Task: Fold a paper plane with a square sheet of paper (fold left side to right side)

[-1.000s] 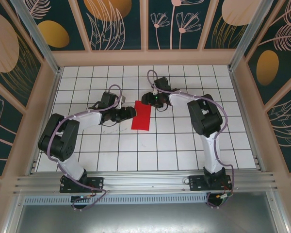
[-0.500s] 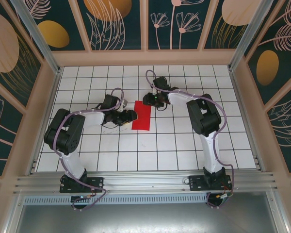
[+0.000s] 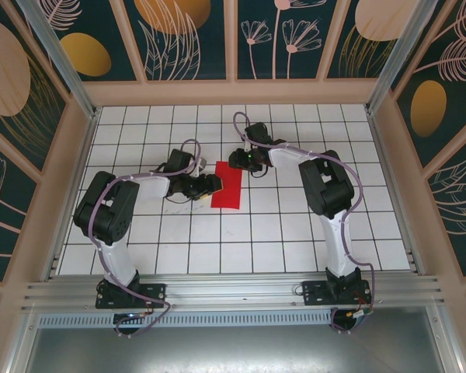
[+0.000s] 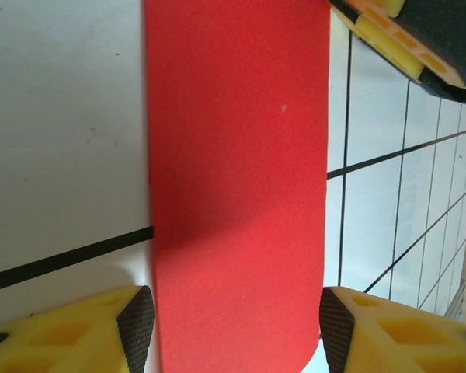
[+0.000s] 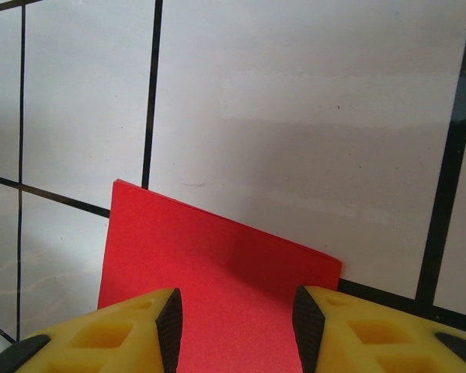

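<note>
One folded red sheet of paper (image 3: 227, 186) lies flat mid-table (image 3: 295, 233) between two grippers. The left gripper (image 3: 210, 183) straddles its left edge with fingers apart. The right gripper (image 3: 235, 161) is partly closed over its far corner.

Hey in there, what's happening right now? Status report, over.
Left gripper open, straddling the red paper. Right gripper partly closed at its far end. Paper flat on the table, a narrow rectangle. Nothing in the way.
</note>
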Action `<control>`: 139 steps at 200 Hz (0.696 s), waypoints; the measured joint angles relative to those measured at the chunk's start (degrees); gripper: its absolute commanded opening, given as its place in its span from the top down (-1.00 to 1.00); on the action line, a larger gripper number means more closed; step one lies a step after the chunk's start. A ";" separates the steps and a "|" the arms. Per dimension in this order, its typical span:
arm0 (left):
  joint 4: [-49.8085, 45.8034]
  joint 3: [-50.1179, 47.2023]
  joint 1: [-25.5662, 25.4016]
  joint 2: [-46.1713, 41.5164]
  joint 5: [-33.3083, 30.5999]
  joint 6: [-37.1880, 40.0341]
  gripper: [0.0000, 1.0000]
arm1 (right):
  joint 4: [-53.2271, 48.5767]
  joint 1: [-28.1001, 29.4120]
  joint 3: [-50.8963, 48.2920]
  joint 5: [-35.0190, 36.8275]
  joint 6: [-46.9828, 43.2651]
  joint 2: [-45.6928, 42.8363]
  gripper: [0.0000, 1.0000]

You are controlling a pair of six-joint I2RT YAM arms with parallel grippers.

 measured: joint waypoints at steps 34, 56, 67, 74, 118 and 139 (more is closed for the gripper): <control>0.24 0.57 -1.14 0.37 -0.17 -0.17 -0.18 | 0.02 0.00 0.00 0.00 -0.02 0.00 0.09; 0.24 0.57 -1.77 0.37 -0.44 -0.68 -0.18 | 0.02 0.00 0.00 0.00 0.00 0.00 0.10; 0.24 0.57 -1.95 0.37 -0.59 -0.96 -0.17 | 0.02 0.00 -0.02 0.02 0.00 0.00 0.10; 0.24 0.57 -1.95 0.37 -0.59 -1.20 -0.17 | 0.02 0.00 -0.02 0.02 -0.02 0.00 0.10; 1.64 0.55 -1.95 0.37 -0.59 -3.19 -0.03 | 0.07 0.00 -0.04 0.00 -0.02 0.00 0.09; 2.80 0.44 -1.95 0.35 -0.61 -4.09 0.01 | 0.28 0.00 -0.20 0.02 0.00 0.00 0.08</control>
